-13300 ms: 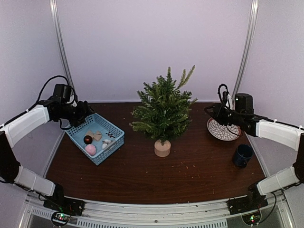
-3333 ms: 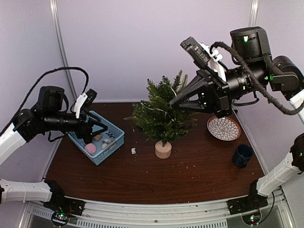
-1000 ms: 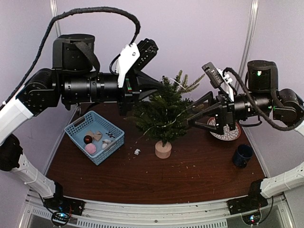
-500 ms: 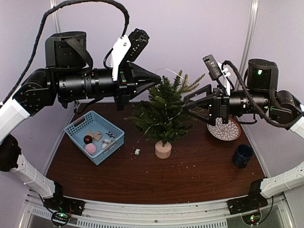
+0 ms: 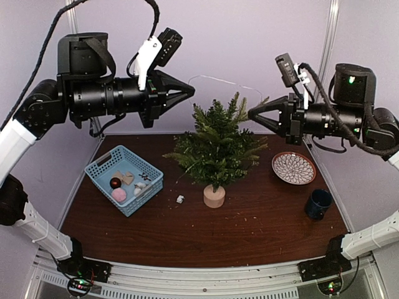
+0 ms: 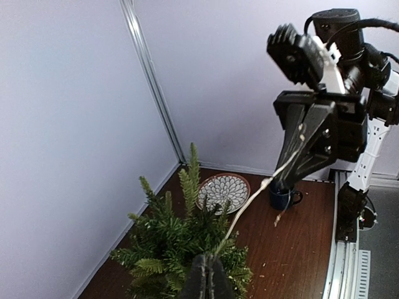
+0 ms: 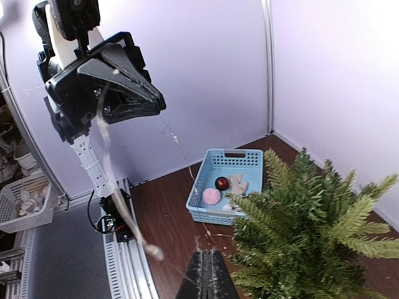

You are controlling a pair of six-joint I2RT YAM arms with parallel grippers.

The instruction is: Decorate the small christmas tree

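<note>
Checking tools: left tool (image 5: 190,92)? (K.)

Fingers pressed together, pinching the pale cord (image 6: 249,202). Tool sits high, up and left of the small christmas tree (image 5: 215,146). (M.)

Right tool (image 5: 251,114)? (K.)

Also closed, pinching the same cord, high at the tree's upper right. Cord runs tool to tool above the treetop. (M.)

Tree position? (K.)

Upright on its round wooden base (image 5: 213,195), mid-bench (image 5: 262,230). Blue basket (image 5: 148,194) with ornaments (image 5: 118,195) to its left, patterned plate (image 5: 293,168) to its right, dark mug (image 5: 318,204) nearer than the plate. Small white piece (image 5: 179,199) lies on the bench between basket and base. (M.)
</note>
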